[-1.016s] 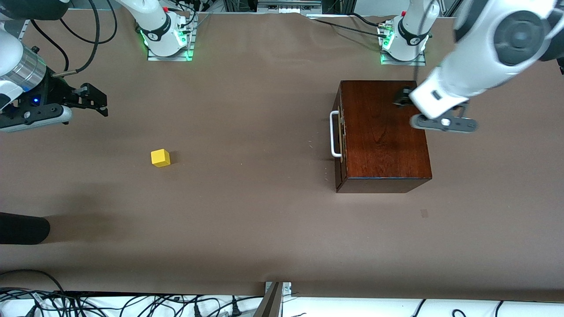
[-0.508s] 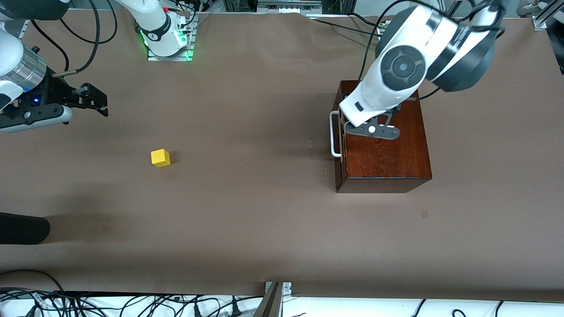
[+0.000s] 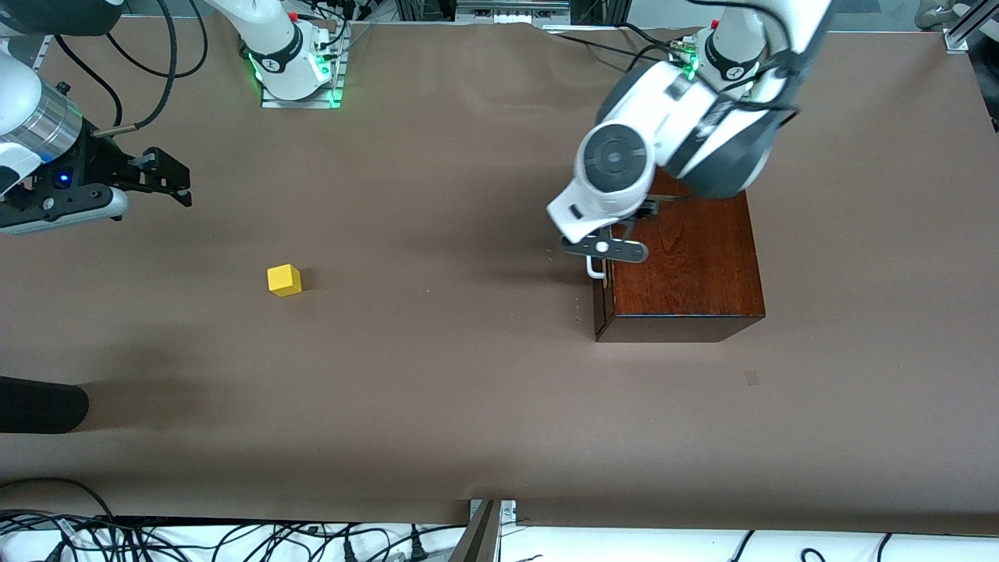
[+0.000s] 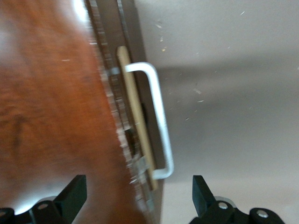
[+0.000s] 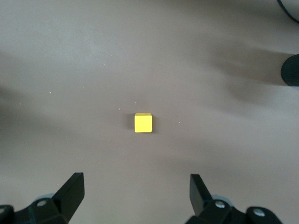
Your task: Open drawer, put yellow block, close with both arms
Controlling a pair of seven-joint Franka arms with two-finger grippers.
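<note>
Two grippers, both empty with jaws spread: our left gripper (image 4: 135, 198) over the drawer (image 3: 602, 293)'s handle (image 4: 156, 121) to pull; our right gripper (image 5: 133, 196) waits above the yellow block (image 5: 143, 122).

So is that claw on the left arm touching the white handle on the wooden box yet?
Apart. In the left wrist view the left gripper is open, its fingertips spread wide either side, and the white handle lies clear of them on the closed drawer.

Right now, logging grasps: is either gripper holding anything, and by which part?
Nothing is held. The left gripper hangs open over the drawer's handle; the right gripper waits open.
</note>
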